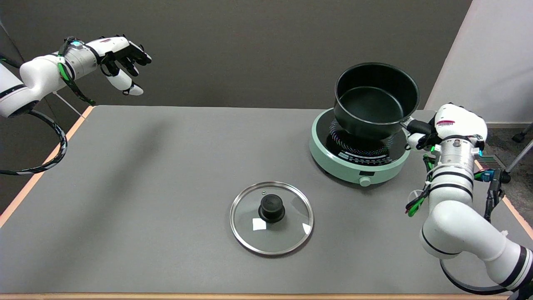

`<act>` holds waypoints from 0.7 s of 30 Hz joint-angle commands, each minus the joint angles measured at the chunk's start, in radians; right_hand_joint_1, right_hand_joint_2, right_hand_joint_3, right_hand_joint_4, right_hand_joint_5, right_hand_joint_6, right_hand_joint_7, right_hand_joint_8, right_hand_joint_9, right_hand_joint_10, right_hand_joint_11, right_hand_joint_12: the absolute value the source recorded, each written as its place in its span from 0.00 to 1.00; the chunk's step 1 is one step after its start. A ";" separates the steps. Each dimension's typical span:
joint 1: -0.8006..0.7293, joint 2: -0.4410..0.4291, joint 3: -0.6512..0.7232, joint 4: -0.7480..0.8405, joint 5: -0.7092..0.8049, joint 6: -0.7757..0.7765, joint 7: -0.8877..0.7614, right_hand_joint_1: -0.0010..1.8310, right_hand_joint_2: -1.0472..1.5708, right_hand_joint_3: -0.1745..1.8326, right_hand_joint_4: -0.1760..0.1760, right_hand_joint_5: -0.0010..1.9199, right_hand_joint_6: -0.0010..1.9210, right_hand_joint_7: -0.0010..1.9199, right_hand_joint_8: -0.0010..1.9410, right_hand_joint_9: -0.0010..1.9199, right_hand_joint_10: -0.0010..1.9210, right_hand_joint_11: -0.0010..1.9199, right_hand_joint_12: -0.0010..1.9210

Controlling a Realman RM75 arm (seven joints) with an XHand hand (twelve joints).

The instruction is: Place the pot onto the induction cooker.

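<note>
Glass lid (271,218) is lying nearest; right hand (452,127) is grasping the pot (374,102) by its handle, leftward, over the induction cooker (359,156).

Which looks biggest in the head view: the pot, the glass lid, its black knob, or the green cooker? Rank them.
1. Induction cooker, the widest.
2. Pot and glass lid: they look alike across, so unranked; the pot is also held up in the right hand.
3. Lid knob, clearly the smallest.

White arms (454,229) with black joint bands, green cables, silver wrist cuffs, and black-and-white fingers (418,127) on a red-labelled hand (452,125).
</note>
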 commanded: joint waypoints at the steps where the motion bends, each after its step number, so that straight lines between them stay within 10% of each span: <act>1: -0.038 -0.036 -0.018 0.002 -0.065 -0.059 0.040 0.66 0.75 0.63 0.21 0.76 0.76 0.76 0.75 0.76 0.76 0.76 0.76; 21: -0.135 -0.057 0.027 0.002 -0.096 -0.050 0.083 0.66 0.74 0.63 0.21 0.76 0.76 0.76 0.75 0.76 0.76 0.76 0.76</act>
